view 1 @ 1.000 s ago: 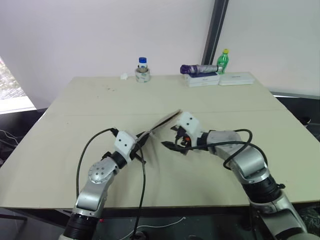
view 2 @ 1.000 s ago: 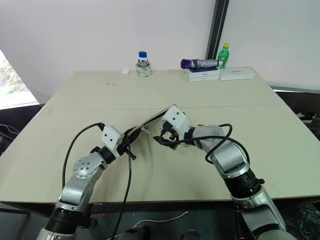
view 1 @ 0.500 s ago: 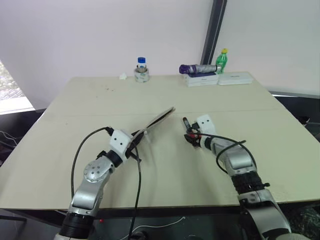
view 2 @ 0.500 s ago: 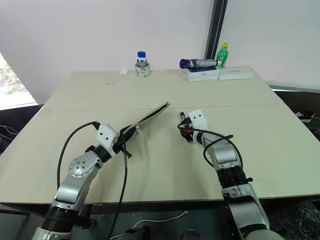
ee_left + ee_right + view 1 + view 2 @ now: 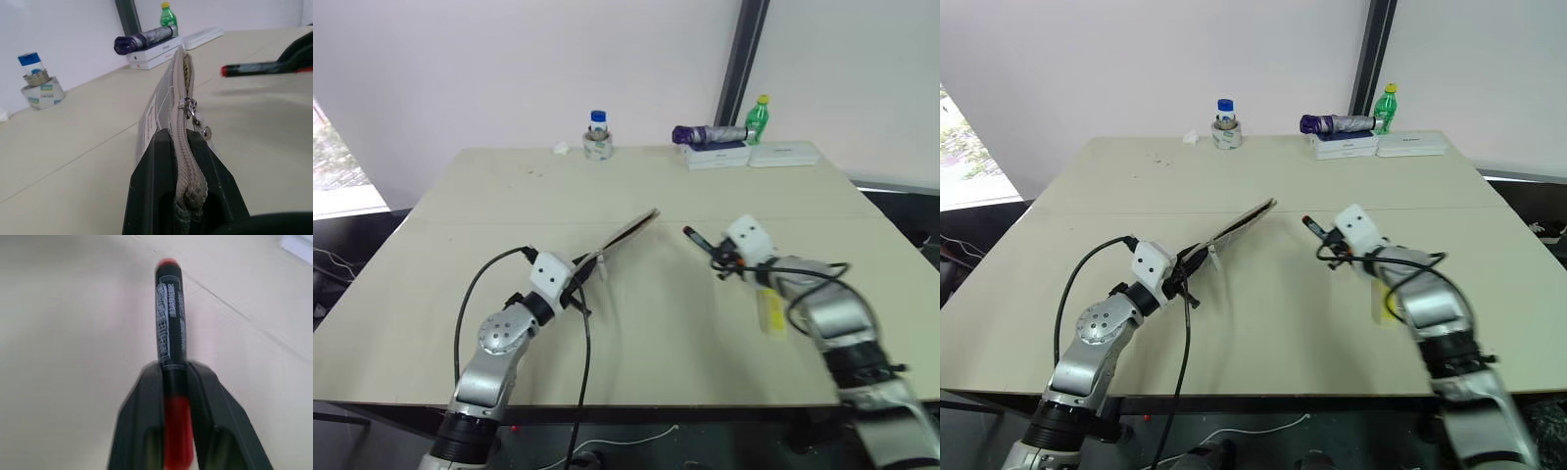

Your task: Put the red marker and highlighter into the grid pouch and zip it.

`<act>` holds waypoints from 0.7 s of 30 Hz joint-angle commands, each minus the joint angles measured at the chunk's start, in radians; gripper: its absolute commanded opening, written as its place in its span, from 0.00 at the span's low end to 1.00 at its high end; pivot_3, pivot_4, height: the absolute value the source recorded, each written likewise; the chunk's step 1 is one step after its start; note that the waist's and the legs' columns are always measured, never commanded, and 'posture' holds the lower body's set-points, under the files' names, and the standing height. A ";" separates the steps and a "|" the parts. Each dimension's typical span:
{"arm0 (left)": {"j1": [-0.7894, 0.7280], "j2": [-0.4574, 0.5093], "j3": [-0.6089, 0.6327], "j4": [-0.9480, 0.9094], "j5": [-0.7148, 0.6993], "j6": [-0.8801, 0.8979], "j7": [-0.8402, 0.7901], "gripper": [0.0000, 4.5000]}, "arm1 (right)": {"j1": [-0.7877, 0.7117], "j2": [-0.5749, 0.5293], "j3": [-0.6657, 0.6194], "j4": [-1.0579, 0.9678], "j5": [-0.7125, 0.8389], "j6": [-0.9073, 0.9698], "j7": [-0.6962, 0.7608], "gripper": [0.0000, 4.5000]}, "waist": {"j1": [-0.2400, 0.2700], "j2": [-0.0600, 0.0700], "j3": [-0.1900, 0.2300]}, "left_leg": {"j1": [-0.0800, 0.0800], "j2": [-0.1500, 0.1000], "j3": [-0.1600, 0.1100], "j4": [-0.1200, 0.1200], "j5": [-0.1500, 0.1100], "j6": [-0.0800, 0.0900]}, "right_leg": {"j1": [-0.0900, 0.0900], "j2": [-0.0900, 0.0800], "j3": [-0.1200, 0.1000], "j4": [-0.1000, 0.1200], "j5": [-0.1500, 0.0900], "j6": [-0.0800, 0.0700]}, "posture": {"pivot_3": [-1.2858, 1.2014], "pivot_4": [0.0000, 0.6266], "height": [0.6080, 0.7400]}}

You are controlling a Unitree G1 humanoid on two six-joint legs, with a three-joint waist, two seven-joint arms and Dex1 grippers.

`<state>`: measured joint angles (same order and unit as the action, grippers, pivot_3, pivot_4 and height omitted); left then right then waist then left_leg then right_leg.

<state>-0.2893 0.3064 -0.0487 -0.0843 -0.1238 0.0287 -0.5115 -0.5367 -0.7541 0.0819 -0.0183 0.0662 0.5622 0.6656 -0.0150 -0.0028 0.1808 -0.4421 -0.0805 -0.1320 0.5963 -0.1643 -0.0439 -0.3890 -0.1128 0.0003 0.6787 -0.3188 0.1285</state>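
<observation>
Right wrist view: my right hand (image 5: 168,431) is pinching the red marker (image 5: 170,328), slick black plastic barrel w/ printed label, round red end poking out ahead of the fingers. Left hand (image 5: 180,191) is pressed together on the end of the grid pouch (image 5: 164,105), soft grey fabric w/ white grid lines, held edge-up off the table, ribbed zip tape along the top and a small metal pull dangling. Mouth looks like a thin slit to me; risk is the marker tip butts the fabric edge and skids off, or the limp pouch folds under the push since I'm holding it at one end only. Smooth barrel could also slide in the pinch. Highlighter (image 5: 771,311), chunky yellow, lies on the table toward the right edge beside my right arm; an elbow sweep could roll it off.
</observation>
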 commanded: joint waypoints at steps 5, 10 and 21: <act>-0.025 -0.008 -0.038 0.000 -0.024 -0.023 -0.068 0.00 | 0.075 -0.137 -0.103 -0.239 0.107 -0.066 0.197 0.04 | -0.006 0.000 0.000 | 0.001 0.003 0.001 0.000 0.000 0.000 | 0.000 0.001 0.000 0.000 0.000 -0.001 | 0.52 0.24 0.97; -0.034 -0.013 -0.057 0.009 -0.026 -0.028 -0.098 0.00 | 0.052 -0.119 -0.103 -0.263 0.115 -0.050 0.174 0.04 | 0.004 -0.001 0.000 | 0.001 0.003 0.001 0.001 0.000 0.000 | 0.001 0.001 0.000 0.000 0.000 -0.001 | 0.52 0.24 0.97; -0.028 -0.017 -0.063 -0.005 -0.029 -0.021 -0.110 0.00 | 0.033 -0.114 -0.057 -0.239 0.089 -0.067 0.173 0.04 | 0.004 -0.001 0.000 | 0.000 0.002 0.001 0.001 0.000 0.000 | 0.001 0.001 0.000 0.000 0.000 -0.001 | 0.52 0.24 0.97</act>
<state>-0.3091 0.2912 -0.1053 -0.0581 -0.1401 0.0170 -0.6130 -0.4799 -0.8723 0.0336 -0.2473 0.1665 0.5153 0.8429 -0.0115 -0.0037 0.1813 -0.4420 -0.0783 -0.1315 0.5974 -0.1644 -0.0439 -0.3884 -0.1122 0.0001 0.6782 -0.3185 0.1279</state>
